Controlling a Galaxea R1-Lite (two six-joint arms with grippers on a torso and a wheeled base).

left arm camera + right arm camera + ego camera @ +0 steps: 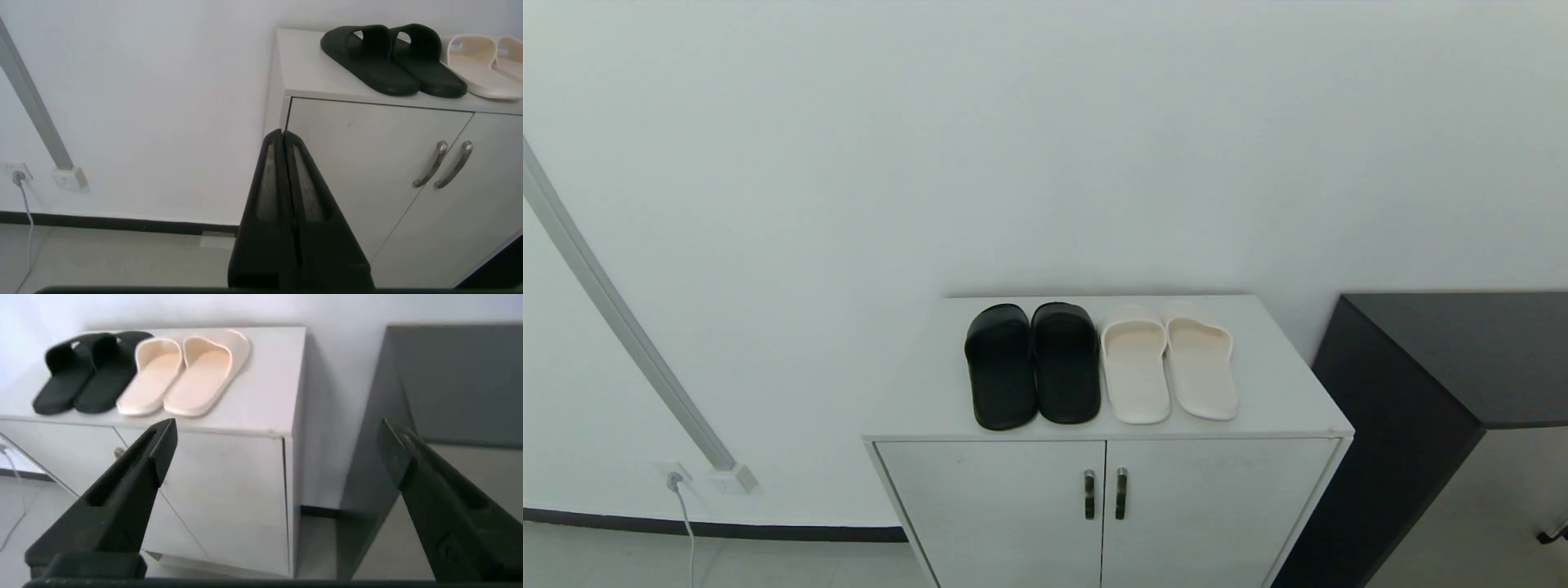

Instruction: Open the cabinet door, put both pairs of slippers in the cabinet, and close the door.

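Note:
A white cabinet [1290, 384] stands against the wall, both doors closed, with two metal handles [1104, 493] at the middle seam. On its top lie a black pair of slippers [1031, 364] and, to their right, a cream pair of slippers [1170, 363]. My left gripper [282, 139] is shut, fingers pressed together, below and to the left of the cabinet's front corner [288, 100]. My right gripper [278, 429] is open wide, in front of the cabinet's right side; the cream slippers [184, 369] and black slippers [86, 366] lie beyond it.
A dark table or counter [1462, 359] stands close to the cabinet's right side. On the left, a grey conduit [613, 310] runs down the wall to a socket with a plugged cable [678, 483]. Bare floor lies left of the cabinet.

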